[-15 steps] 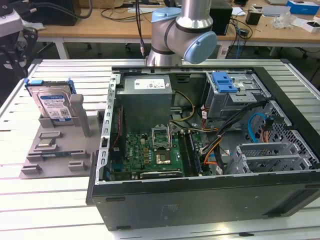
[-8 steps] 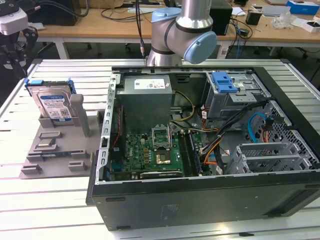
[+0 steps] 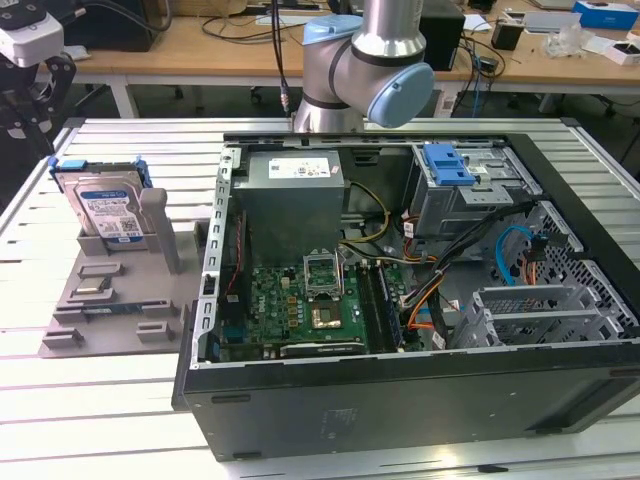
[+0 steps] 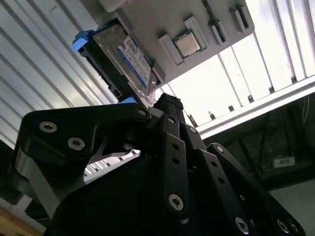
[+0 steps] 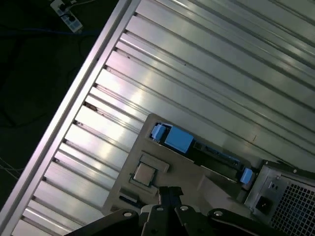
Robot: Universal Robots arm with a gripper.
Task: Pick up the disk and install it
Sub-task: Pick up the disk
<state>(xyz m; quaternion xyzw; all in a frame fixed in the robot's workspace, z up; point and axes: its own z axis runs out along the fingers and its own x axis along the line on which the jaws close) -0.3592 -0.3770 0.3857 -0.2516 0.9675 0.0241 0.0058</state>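
The disk (image 3: 105, 210) is a silver-grey drive with a white and blue label in a blue bracket. It stands on edge in a slot of the grey parts holder (image 3: 110, 290) at the exterior view's left, outside the computer case. My gripper (image 3: 32, 105) hangs at that view's upper left, above and behind the disk and apart from it. In the second wrist view the black fingers (image 4: 167, 105) come to a single tip a little short of the disk (image 4: 129, 59). In the first wrist view the gripper (image 5: 170, 192) looks shut and empty, with the disk (image 5: 211, 156) seen edge-on beyond it.
The open computer case (image 3: 560, 390) takes up the exterior view's centre and right. Inside are a grey power-supply box (image 3: 290, 190), a motherboard (image 3: 300, 300) and a metal cage with a blue latch (image 3: 447, 165). A processor chip (image 4: 188, 43) lies on the holder. The ribbed metal table (image 3: 90, 400) ends near the holder.
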